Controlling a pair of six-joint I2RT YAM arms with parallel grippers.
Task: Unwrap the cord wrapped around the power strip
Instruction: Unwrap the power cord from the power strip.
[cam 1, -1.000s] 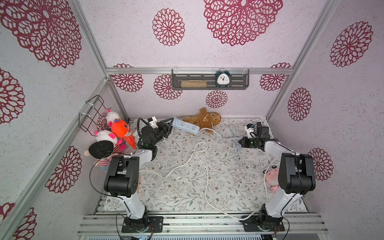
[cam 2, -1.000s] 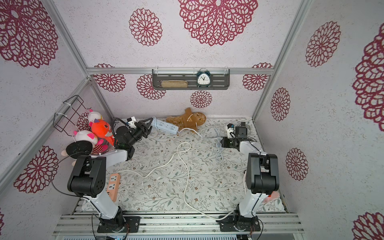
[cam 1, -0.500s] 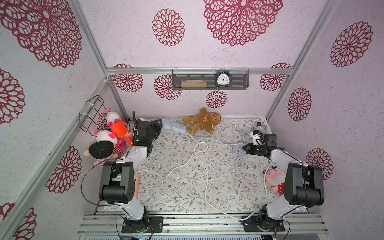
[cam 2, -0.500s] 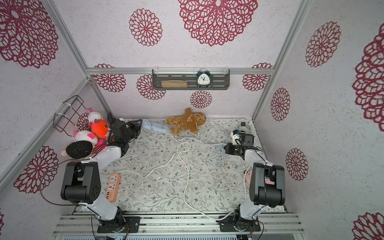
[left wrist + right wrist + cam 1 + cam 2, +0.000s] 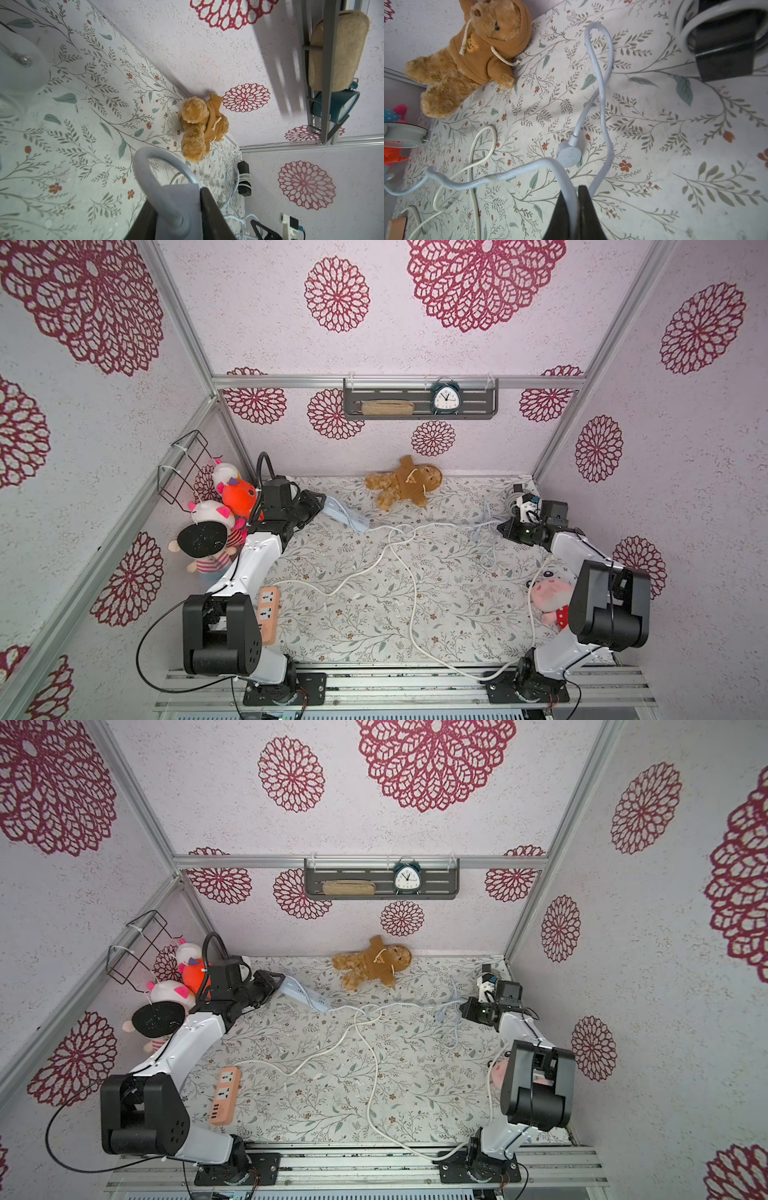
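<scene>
Left jaws were clamped on one end of the power strip (image 5: pixel 347 513), held raised at the rear left of the bench (image 5: pixel 374 614). Right jaws were pinched shut on the pale blue cord (image 5: pixel 496 177), which ran across from the strip. Its plug (image 5: pixel 569 154) lay on the bench.

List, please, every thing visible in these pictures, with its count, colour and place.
power strip: 1, pale blue, far left of mat
cord: 1, pale blue, trailing from strip; plug on mat
second strip: 1, orange, front left of mat
loose cord: 1, cream, across mat
teddy bear: 1, brown, by back wall
plush toys: about four, mixed colours, left wall
pink plush: 1, pink, mat's right edge
clock: 1, teal, on wall shelf
pouch: 1, tan, same shelf
wire basket: 1, dark, left wall
left gripper: 1, black, shut on power strip
right gripper: 1, black, shut on cord
</scene>
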